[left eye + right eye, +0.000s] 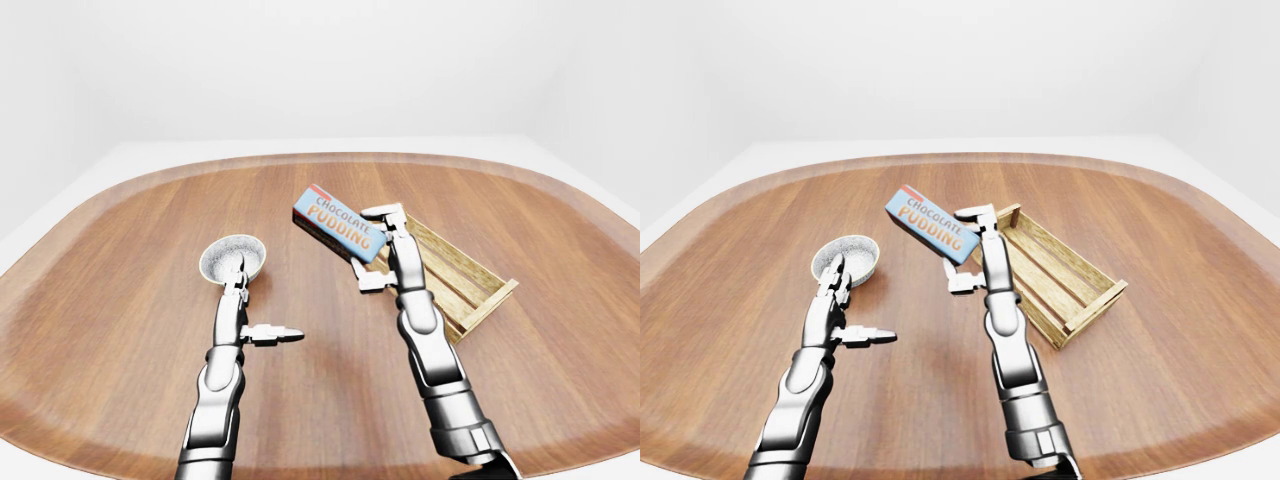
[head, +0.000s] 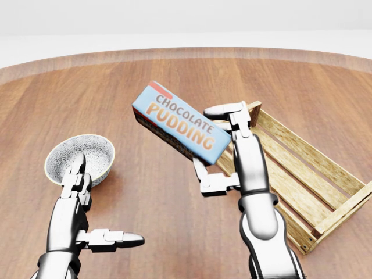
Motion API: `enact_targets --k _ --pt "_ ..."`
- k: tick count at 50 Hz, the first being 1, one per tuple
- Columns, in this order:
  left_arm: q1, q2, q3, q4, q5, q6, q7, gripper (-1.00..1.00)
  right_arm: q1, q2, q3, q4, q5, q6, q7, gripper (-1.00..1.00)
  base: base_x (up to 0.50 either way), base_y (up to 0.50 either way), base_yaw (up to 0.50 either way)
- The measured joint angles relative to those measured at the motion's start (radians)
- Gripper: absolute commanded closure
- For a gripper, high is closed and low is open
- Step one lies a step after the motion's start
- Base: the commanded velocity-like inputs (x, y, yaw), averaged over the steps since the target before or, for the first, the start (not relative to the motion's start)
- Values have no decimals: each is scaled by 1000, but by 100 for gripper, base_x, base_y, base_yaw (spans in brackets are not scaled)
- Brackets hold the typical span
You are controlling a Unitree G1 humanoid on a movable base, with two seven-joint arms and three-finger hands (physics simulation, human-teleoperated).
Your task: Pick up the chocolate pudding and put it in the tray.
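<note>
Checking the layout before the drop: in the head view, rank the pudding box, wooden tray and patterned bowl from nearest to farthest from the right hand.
1. Chocolate pudding box: held in the right hand.
2. Wooden tray: just right of the hand.
3. Patterned bowl: far left, by the left hand.

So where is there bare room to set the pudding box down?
The slatted wooden tray is empty inside, right of the right hand holding the blue chocolate pudding box. Bare wood also lies between patterned bowl and tray. It is crowded near the left hand.
</note>
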Motion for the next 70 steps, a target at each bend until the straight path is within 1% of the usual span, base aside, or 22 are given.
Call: enact_targets --k 7,19,32,39,53,70 --pt "1 0 -1 -1 1 0 -1 -100 -111 -14 -23 107 2 -6 -18 100 0 0 0" --pt "1 0 0 -2 0 2 -1 -100 -315 -41 -46 330 -24 -6 -56 100 0 0 0" --pt "-1 0 0 -1 0 3 -1 -100 -527 -67 -76 677 3 -6 -84 100 0 0 0" --pt "0 0 0 -3 -1 5 -1 -100 -613 -77 -85 834 12 -6 -99 100 0 0 0" --pt "1 1 0 -6 0 6 -4 -100 -714 -91 -100 992 24 -6 -112 100 0 0 0" --pt "4 0 -3 -7 5 4 -7 -100 -745 -110 -111 1052 30 -6 -129 100 0 0 0"
